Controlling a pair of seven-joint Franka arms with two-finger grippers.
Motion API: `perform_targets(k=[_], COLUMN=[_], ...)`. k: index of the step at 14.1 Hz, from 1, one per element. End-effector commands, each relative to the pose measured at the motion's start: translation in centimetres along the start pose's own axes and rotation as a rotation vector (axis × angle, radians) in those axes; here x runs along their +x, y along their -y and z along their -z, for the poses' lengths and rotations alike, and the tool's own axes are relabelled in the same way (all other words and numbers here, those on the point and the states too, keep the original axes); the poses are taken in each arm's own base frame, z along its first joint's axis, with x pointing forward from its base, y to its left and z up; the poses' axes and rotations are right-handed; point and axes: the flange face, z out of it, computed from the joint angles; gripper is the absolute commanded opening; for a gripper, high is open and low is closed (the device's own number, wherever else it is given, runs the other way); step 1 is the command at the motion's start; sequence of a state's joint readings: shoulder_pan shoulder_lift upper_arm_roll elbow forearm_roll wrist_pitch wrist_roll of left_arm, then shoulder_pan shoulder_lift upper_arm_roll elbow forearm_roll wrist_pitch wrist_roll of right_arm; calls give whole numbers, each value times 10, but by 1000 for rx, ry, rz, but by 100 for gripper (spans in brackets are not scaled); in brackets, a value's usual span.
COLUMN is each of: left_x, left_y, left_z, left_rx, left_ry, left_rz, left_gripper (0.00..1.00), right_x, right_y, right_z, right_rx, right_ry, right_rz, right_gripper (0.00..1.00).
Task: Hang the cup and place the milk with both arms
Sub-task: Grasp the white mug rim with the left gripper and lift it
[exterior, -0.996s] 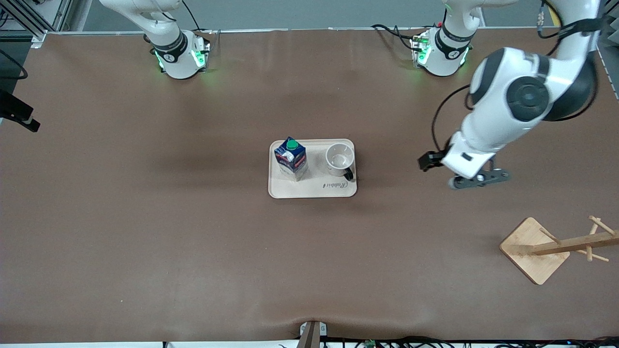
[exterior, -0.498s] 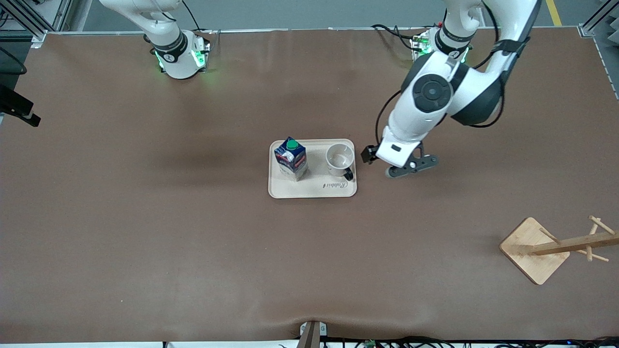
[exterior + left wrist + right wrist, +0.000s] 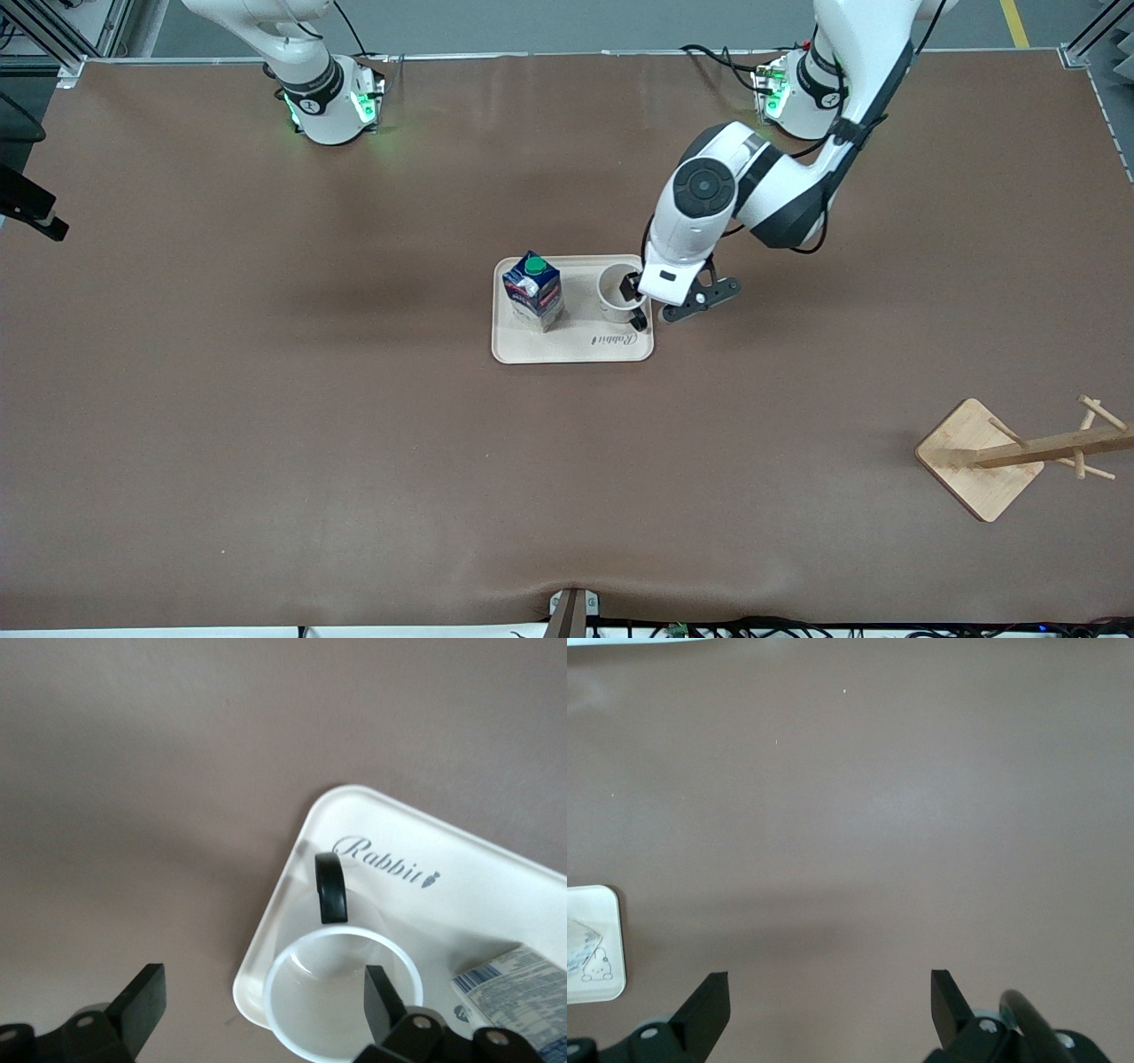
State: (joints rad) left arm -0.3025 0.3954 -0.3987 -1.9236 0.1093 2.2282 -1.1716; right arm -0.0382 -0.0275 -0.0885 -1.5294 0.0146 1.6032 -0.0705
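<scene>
Cup and milk stand side by side on a cream tray at the middle of the table, the cup toward the left arm's end. From the front view, the cup sits upright, mouth up, its black handle pointing toward the front camera; the milk stands upright, its long axis vertical and green cap on top. A wooden rack stands well apart, at the left arm's end.

The left wrist view shows the left gripper spread wide, one finger over the cup's mouth and one over bare table beside the tray. The right gripper appears in the right wrist view, fingers apart over bare table, a tray corner at the edge; that arm waits.
</scene>
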Motion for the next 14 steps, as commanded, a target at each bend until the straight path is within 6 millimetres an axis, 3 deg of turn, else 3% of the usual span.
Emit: perform_targets(k=[1,2,4,6,7,8,10,12,14], left_x=[-7,-9,-12,-13,-11,-10,-9,-3,3], left_y=[-9,-11,-11,-11,-11,-11,-12,-11,-9], left_z=[-24,-32,-52,-62,-68,-72,-72,-69,-56], left_rx=[-5,-6,13,23,26,23,18,20,13], left_ry=[-8,-1,18,30,37,41,38,13,-13], left_rz=[27,36,31,32,36,38,36,16,8], left_gripper=[90,88,75,58,41,31,13,0,0], right_x=[9,10,10,9,10,11,14,13,12], right_y=[-5,-4,-4,-1,-2,-2,-1,5,8], right_z=[-5,-7,-8,-9,-14,-17,-37,-41,-50], right_rx=[5,2,6,8,9,9,10,12,19], right_ry=[-10,-5,-2,7,11,15,63,82,112], right_rz=[-9,-5,-4,-6,-10,-11,-13,-2,4], right_gripper=[100,100,100,100,100,100,100,100,100])
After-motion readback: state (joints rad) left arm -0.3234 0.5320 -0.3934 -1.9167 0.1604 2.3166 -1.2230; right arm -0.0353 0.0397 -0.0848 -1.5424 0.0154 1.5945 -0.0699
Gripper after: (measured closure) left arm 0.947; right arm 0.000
